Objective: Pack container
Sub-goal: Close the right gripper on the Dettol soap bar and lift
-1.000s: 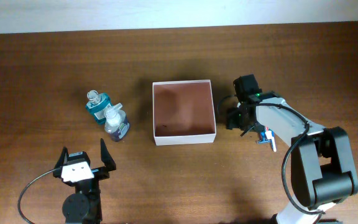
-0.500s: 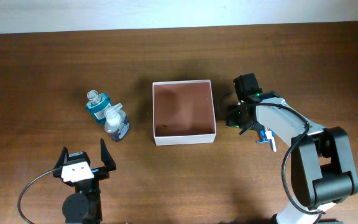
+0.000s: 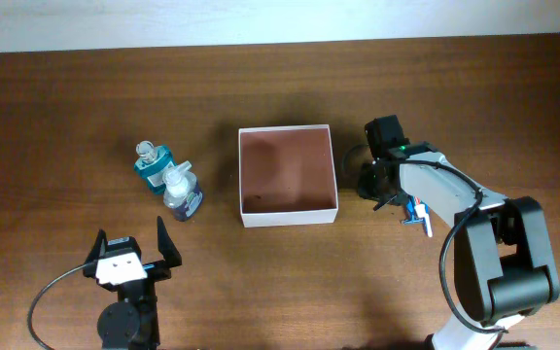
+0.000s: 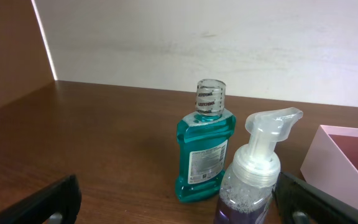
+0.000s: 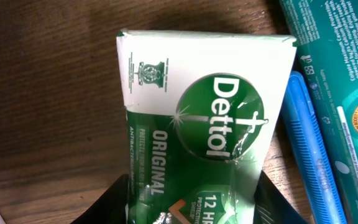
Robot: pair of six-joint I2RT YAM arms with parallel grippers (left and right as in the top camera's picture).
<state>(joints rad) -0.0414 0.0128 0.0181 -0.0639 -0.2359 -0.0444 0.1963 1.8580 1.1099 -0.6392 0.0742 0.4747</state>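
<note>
Container [image 3: 290, 216]: at 9 o'clock from my right gripper [image 5: 188, 205], near.
Gripper: straddles soap box [image 5: 204, 124]; contact unclear.
Nearer arm: right.

even, soft light; faint shadows; overhead sharp, wrist views blur near bottom.

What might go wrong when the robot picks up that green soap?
1. The jaws straddle only one end of the soap, so it may tilt or slip when lifted.
2. The razor lies close beside the soap, with the toothpaste next to it; either could get nudged.
3. The container has raised walls, so a drooping soap might catch the rim.
</note>
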